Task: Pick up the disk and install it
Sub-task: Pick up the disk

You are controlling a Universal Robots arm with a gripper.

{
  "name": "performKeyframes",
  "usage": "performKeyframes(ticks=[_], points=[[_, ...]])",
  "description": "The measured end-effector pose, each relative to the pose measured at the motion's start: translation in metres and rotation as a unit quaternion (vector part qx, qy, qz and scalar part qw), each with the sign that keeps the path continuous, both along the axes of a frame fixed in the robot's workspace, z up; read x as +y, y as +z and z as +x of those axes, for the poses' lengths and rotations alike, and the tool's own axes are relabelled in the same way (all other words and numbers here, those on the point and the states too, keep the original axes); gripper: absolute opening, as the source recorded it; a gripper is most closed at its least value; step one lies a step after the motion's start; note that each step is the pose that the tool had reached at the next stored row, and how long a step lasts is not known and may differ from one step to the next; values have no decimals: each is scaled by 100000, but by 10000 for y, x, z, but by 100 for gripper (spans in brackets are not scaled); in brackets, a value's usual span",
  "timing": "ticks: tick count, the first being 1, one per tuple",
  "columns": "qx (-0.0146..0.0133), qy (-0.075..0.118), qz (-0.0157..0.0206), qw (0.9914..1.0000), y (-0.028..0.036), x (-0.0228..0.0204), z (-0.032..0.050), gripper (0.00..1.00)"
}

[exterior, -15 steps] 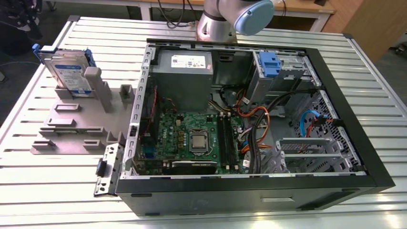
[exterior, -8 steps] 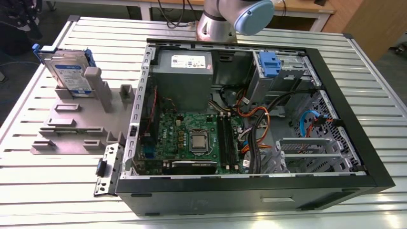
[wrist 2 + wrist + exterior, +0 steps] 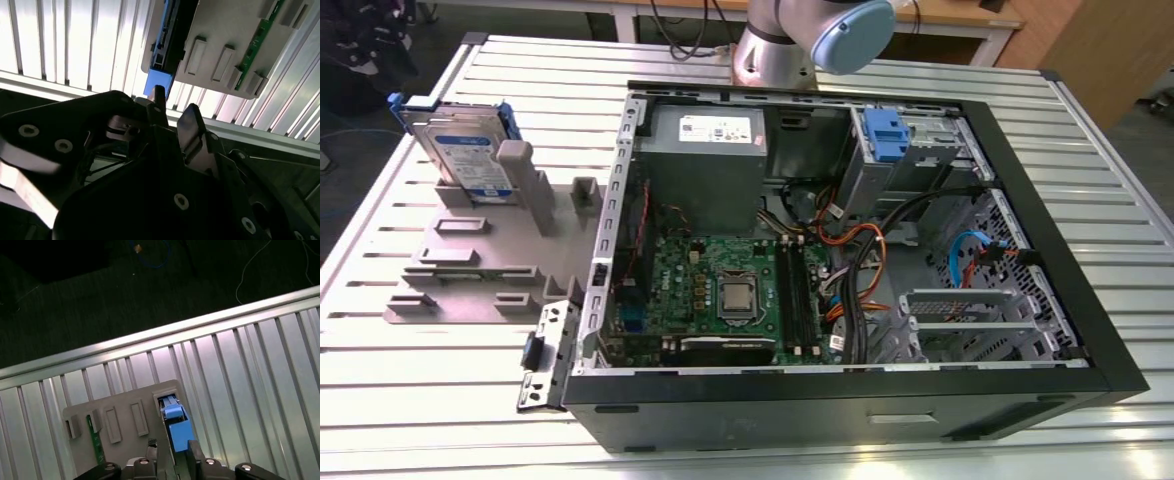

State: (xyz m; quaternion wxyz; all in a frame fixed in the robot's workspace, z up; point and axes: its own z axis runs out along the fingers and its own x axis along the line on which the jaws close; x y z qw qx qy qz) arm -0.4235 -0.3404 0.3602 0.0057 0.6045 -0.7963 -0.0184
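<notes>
The disk (image 3: 460, 150) stands on edge in a grey fixture (image 3: 467, 270) on the slatted table, at the exterior view's left; it is silver with a white-and-blue label and a blue carrier frame. In both wrist views I look down on its blue top edge (image 3: 176, 422) (image 3: 170, 30). My gripper (image 3: 172, 447) (image 3: 175, 112) hangs above the disk, open, its two black fingers apart and holding nothing. It stands close to the disk.
An open black computer case (image 3: 1067, 230) lies at the exterior view's right, with a motherboard, cables, a grey power-supply box (image 3: 707, 150) and a metal drive bay with a blue latch (image 3: 887, 135). A green circuit strip (image 3: 98, 440) sits in the fixture. The table edge (image 3: 150, 335) borders dark floor.
</notes>
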Motion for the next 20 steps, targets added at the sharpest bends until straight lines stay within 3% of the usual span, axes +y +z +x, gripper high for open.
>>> performKeyframes(ticks=[5,6,9,12,16,20], points=[[-287,2202,2,99975,-55,0,0,47],[-341,2761,0,99961,-65,0,0,53],[-593,4206,-1,99910,-94,0,0,53],[-964,5157,-19,99862,-116,0,0,53],[-1735,5752,-144,99819,-142,0,-3,53],[-1839,8502,-110,99621,-178,0,-4,53]])
